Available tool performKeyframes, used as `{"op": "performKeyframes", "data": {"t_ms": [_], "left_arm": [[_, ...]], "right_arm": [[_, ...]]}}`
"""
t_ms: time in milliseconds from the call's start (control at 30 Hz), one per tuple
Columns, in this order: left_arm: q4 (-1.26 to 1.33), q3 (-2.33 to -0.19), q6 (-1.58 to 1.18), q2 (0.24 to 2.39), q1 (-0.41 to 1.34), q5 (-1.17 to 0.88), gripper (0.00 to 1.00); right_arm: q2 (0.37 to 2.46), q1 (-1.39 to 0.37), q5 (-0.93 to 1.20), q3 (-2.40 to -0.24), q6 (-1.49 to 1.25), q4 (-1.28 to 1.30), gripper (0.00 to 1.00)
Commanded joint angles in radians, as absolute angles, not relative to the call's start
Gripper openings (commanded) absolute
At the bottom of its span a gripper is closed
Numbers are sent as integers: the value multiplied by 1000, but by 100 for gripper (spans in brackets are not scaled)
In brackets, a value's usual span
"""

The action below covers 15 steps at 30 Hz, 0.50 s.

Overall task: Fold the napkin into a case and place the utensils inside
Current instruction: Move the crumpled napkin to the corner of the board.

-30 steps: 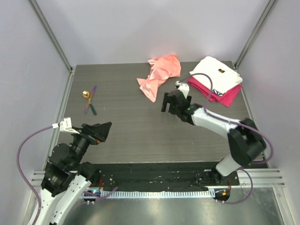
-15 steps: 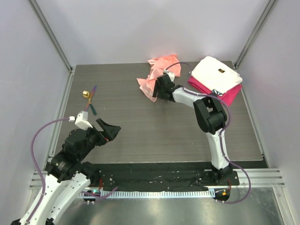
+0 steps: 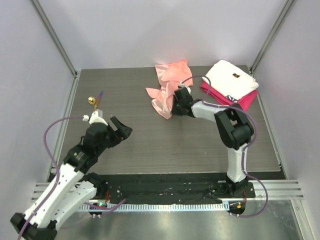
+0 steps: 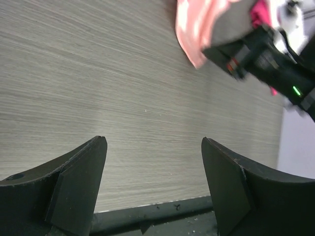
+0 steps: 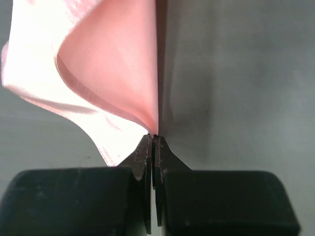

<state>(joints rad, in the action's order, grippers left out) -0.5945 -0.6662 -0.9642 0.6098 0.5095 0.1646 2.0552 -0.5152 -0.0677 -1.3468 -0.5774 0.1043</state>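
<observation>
The salmon-pink napkin [image 3: 167,86] lies crumpled at the back middle of the table. My right gripper [image 3: 174,103] is shut on its right edge. In the right wrist view the jaws [image 5: 154,140] pinch a thin fold of the napkin [image 5: 110,73], which rises from the tips. The utensils [image 3: 93,100], a gold bowl and a purple handle, lie at the left, partly hidden behind my left wrist. My left gripper [image 3: 123,131] hovers open over bare table, well left of the napkin [image 4: 194,29]; its jaws [image 4: 153,147] stand wide with nothing between them.
A folded white cloth [image 3: 230,80] rests on a folded magenta cloth [image 3: 241,103] at the back right, close to my right arm's elbow. Grey walls close in the table on three sides. A black strip [image 4: 162,211] runs along the near edge.
My right gripper reached to the napkin and shut on its edge; the napkin has shifted and bunched. My left arm swung forward and right over the table, still open.
</observation>
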Motion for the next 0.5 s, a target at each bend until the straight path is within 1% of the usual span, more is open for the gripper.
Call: {"op": "performKeyframes", "data": {"t_ms": [0,33,67,100,133,200,233,267,300,333,367,467], "left_arm": [[-441,-765,-888,841,509,160,82],[-419,-779,-878,885,509,147,83],[-401,-796,-865,932,509,114,83],[-378,-810,-864,974,509,104,83],[-327,-833,-867,1064,509,86,83],[-266,-848,-874,1152,508,26,82],[-227,-876,-887,1257,508,5,81],[-213,-891,-888,1308,508,-29,80],[-213,-916,-887,1368,508,-73,73],[-236,-960,-881,1464,508,-83,69],[-238,-975,-885,1514,509,-90,66],[-177,-989,-896,1635,509,-100,66]], "right_arm": [[1733,-512,-25,-1064,-581,109,1],[1673,-508,-26,-946,-581,112,1],[1619,-497,-28,-889,-597,117,1],[1514,-492,-22,-830,-606,121,1],[1467,-489,-12,-730,-610,120,1],[1381,-482,26,-654,-615,133,1],[1315,-482,25,-602,-617,144,1],[1283,-477,31,-580,-618,150,1],[1258,-469,41,-563,-624,150,1],[1218,-468,55,-540,-627,152,1],[1204,-462,61,-534,-626,155,1],[1167,-439,72,-525,-611,170,1]]}}
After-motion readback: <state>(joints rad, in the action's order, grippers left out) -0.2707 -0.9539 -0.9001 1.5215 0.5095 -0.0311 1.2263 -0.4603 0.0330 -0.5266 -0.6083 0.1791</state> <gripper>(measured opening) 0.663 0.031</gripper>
